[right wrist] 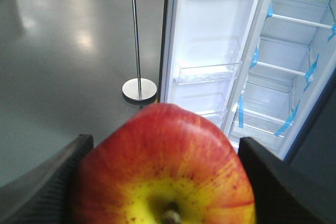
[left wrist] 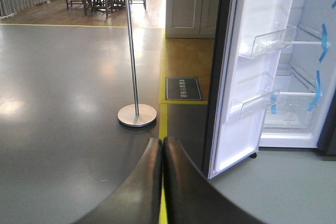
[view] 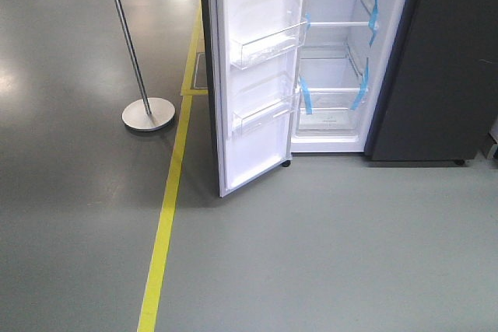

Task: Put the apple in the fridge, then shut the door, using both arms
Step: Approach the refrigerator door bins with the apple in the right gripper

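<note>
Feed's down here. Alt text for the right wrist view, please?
A red and yellow apple fills the foreground, gripped by the right claw. Beyond it the fridge stands open, its door swung wide, beside a metal pole stand on the grey floor.

Apple [right wrist: 163, 166] red with yellow speckled patch at 6 o'clock, fridge [view: 436, 60] dark grey with white lining, tape strips [view: 306, 99] blue, floor line [view: 165, 223] yellow
</note>
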